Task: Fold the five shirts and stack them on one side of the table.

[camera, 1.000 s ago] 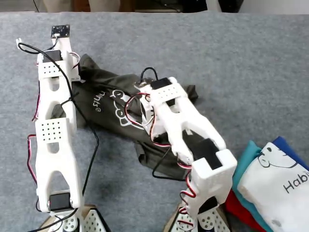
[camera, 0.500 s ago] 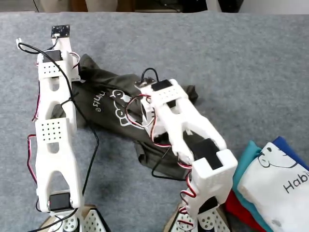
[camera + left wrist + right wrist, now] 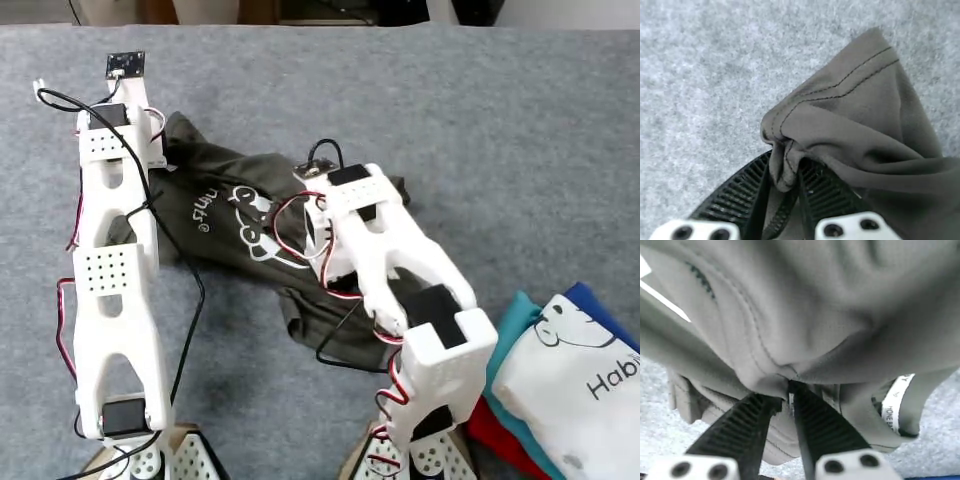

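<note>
The left gripper (image 3: 785, 176) and right gripper (image 3: 788, 391) each pinch a thin bunch of the dark shirt (image 3: 225, 215), so I reckon a sharp pull could slip the cloth free.

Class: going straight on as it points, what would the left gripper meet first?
The dark shirt: the left gripper holds its hem in its jaws. Beyond that fold, probably the grey table.

White lettering (image 3: 203, 208) plus cartoon outline (image 3: 250, 235) printed on dark shirt (image 3: 230, 175), running sideways in high view, partly covered by arm. Dark lettering (image 3: 610, 380) beside bear drawing (image 3: 562, 325) on white shirt (image 3: 540, 385), cut by frame edge. Neck label (image 3: 896, 401) in dark shirt: small print, too tiny to make out.
</note>
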